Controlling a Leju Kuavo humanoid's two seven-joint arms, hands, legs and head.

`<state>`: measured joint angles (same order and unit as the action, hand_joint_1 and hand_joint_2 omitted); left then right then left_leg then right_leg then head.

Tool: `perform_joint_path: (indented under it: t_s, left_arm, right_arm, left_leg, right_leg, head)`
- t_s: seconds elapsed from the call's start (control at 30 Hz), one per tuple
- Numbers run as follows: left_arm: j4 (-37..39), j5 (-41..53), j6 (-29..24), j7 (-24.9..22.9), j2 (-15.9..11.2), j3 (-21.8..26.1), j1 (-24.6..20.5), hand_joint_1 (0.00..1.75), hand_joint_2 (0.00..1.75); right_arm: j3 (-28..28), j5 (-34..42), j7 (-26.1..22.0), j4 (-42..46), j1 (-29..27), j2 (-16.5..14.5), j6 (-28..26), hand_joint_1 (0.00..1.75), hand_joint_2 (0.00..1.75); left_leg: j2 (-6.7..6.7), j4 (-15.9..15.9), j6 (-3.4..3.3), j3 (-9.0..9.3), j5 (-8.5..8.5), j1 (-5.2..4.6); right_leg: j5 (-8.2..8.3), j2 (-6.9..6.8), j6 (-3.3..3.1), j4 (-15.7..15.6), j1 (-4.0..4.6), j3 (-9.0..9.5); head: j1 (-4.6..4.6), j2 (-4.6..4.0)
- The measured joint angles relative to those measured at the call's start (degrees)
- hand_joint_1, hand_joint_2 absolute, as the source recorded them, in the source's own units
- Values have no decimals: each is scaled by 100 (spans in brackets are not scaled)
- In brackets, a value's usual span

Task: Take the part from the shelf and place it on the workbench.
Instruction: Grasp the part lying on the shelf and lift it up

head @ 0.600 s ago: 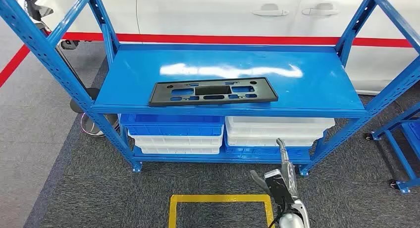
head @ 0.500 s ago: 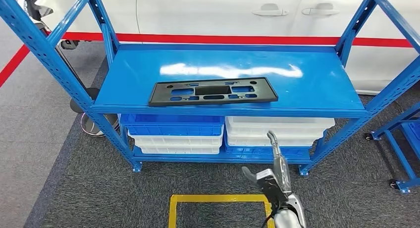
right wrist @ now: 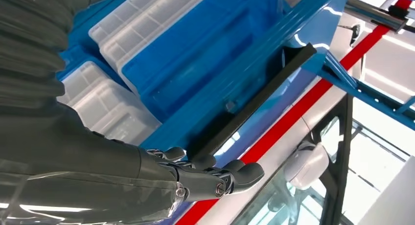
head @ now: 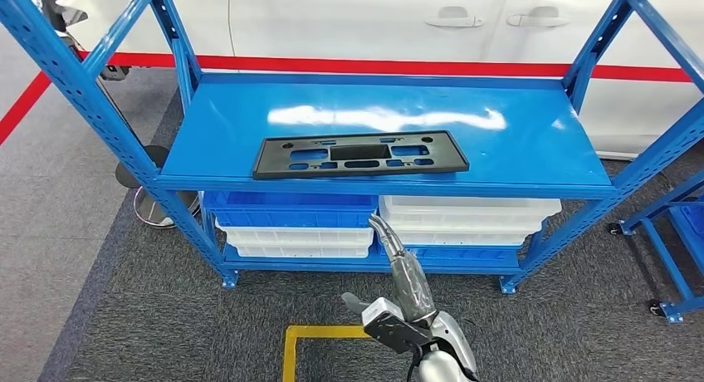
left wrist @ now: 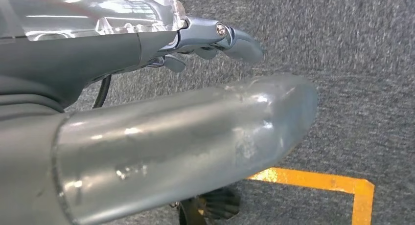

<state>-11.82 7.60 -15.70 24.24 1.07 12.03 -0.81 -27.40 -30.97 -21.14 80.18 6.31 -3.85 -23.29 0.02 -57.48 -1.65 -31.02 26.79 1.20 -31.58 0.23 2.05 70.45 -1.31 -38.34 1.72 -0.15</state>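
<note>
The black license plate frame (head: 359,154) lies flat on the blue shelf (head: 531,141), close to its front edge and left of centre, with bare blue surface behind it and out toward 3 o'clock. It is a long thin plate with rectangular cutouts. Below it, toward 6 o'clock, the right hand (head: 397,303) hangs in front of the stacked bins (head: 290,224), fingers stretched out, holding nothing. The left hand (left wrist: 215,36) is over the carpet, fingers extended and empty.
</note>
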Motion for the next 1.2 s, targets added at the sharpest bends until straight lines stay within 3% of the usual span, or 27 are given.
perform_joint_path:
  t_s: [0.03, 0.1, 0.13, 0.27, 0.33, 0.4, 0.43, 0.47, 0.5, 0.57, 0.6, 0.67, 0.77, 0.83, 0.9, 0.93, 0.97, 1.0, 1.03, 1.1, 1.13, 1.2]
  left_arm:
    - [2, 13, 13, -18, 2, -10, 0, 0, 0]
    - [5, 28, 23, -40, 7, -36, -6, 0, 0]
    - [7, 35, 26, -48, 8, -49, -11, 0, 0]
    - [11, 82, 44, -76, 11, -81, -32, 0, 0]
    - [11, 106, 63, -84, 11, -86, -44, 0, 0]
    - [11, 129, 94, -88, 10, -87, -49, 0, 0]
    - [13, 138, 107, -90, 10, -87, -48, 0, 0]
    - [14, 147, 116, -91, 11, -89, -47, 0, 0]
    - [15, 156, 121, -92, 11, -90, -48, 0, 0]
    - [16, 187, 131, -93, 9, -91, -56, 0, 0]
    - [16, 202, 140, -93, 8, -91, -62, 0, 0]
    - [17, 232, 178, -96, 7, -92, -76, 0, 0]
    - [17, 262, 259, -105, 5, -95, -87, 0, 0]
    - [17, 278, 339, -108, 4, -95, -102, 0, 0]
    - [17, 300, 442, -108, 2, -95, -113, 0, 0]
    - [17, 310, 493, -108, -2, -95, -114, 0, 0]
    - [17, 317, 544, -109, -6, -95, -112, 0, 0]
    - [17, 321, 590, -109, -11, -95, -112, 0, 0]
    - [17, 323, 625, -111, -15, -95, -113, 0, 0]
    - [17, 332, 659, -124, -19, -95, -118, 0, 0]
    - [17, 338, 663, -135, -21, -95, -122, 0, 0]
    - [17, 355, 674, -155, -25, -95, -130, 0, 0]
  right_arm:
    - [-66, -136, 56, 18, 9, 0, -94, 0, 175]
    - [-166, -468, 139, 65, 43, 2, -327, 0, 175]
    - [-202, -644, 170, 90, 55, 9, -438, 0, 175]
    - [-283, -1527, 265, 270, 59, 218, -809, 0, 175]
    - [-308, -1942, 281, 388, 61, 441, -929, 0, 175]
    - [-331, -2362, 292, 500, 54, 739, -1022, 0, 175]
    - [-341, -2558, 298, 550, 47, 893, -1062, 0, 175]
    - [-355, -2774, 306, 611, 42, 1068, -1102, 0, 175]
    - [-370, -2982, 322, 677, 39, 1237, -1141, 0, 175]
    - [-408, -3416, 386, 826, 46, 1581, -1221, 0, 175]
    - [-424, -3612, 433, 892, 57, 1725, -1260, 0, 175]
    - [-453, -3995, 554, 998, 90, 1939, -1326, 0, 175]
    - [-478, -4566, 812, 1091, 172, 2044, -1420, 0, 175]
    - [-511, -4925, 1036, 1111, 247, 2010, -1489, 0, 175]
    - [-563, -5233, 1264, 1100, 289, 1927, -1538, 0, 175]
    - [-590, -5358, 1368, 1087, 301, 1883, -1557, 0, 175]
    - [-621, -5473, 1467, 1070, 315, 1845, -1577, 0, 175]
    - [-647, -5568, 1547, 1055, 336, 1816, -1596, 0, 175]
    - [-667, -5636, 1606, 1041, 361, 1796, -1611, 0, 175]
    - [-691, -5677, 1641, 1018, 423, 1780, -1628, 0, 175]
    - [-699, -5652, 1619, 1006, 457, 1779, -1633, 0, 175]
    - [-713, -5568, 1538, 977, 510, 1779, -1643, 0, 175]
  left_leg:
    - [-5, -22, 29, 10, 24, 7]
    - [-15, -81, 113, -2, 78, -4]
    - [-17, -100, 156, -13, 95, -11]
    - [-16, -165, 295, -33, 172, 14]
    - [-15, -646, 326, -247, 448, 20]
    - [-15, -1409, 337, -632, 765, 19]
    - [-15, -1672, 337, -779, 824, 18]
    - [-15, -1720, 328, -829, 759, 17]
    - [-15, -1552, 310, -773, 596, 12]
    - [-17, -797, 248, -437, 177, -5]
    - [-23, -467, 213, -293, 57, -24]
    - [-38, -181, 153, -185, 15, -63]
    - [-50, -114, 53, -165, -22, -68]
    - [-50, -53, -30, -131, -49, -45]
    - [-52, -43, -73, -128, -39, -54]
    - [-54, -46, -79, -123, -29, -60]
    - [-60, -50, -80, -112, -17, -64]
    - [-69, -55, -73, -90, 1, -66]
    - [-81, -60, -62, -59, 23, -66]
    - [-98, -72, -15, -3, 84, -76]
    - [-102, -78, 17, 4, 111, -83]
    - [-102, -71, 82, 2, 150, -94]
  right_leg:
    - [231, -7, 2, -368, -18, 145]
    - [478, -11, -29, -966, -10, 392]
    - [497, -8, -60, -1097, 2, 439]
    - [483, -6, -226, -1152, 25, 462]
    - [482, -38, -286, -1185, 14, 503]
    - [466, -71, -319, -1185, 34, 521]
    - [459, -81, -328, -1183, 46, 527]
    - [453, -88, -331, -1182, 56, 537]
    - [444, -92, -328, -1180, 63, 552]
    - [421, -98, -305, -1179, 69, 595]
    - [409, -98, -282, -1173, 76, 607]
    - [404, -105, -224, -1175, 80, 614]
    - [389, -106, -124, -1175, 65, 608]
    - [185, -94, -85, -837, 55, 448]
    - [-143, -84, -69, -101, 45, 74]
    - [-235, -82, -63, 225, 43, -106]
    - [-223, -82, -60, 383, 40, -210]
    - [-89, -82, -65, 305, 38, -198]
    - [124, -83, -77, 33, 37, -84]
    - [490, -88, -125, -722, 54, 262]
    - [543, -92, -152, -975, 68, 384]
    - [485, -93, -199, -1154, 100, 476]
  head:
    - [-1, 0]
    - [1, 0]
    - [0, 0]
    - [1, 0]
    - [2, 0]
    - [1, 0]
    - [2, 0]
    - [1, 0]
    - [1, 0]
    - [0, 0]
    - [0, 0]
    - [0, 0]
    - [0, 0]
    - [0, 0]
    - [0, 0]
    - [0, 0]
    - [1, 0]
    - [1, 0]
    - [0, 0]
    - [-1, 0]
    - [0, 0]
    - [0, 0]
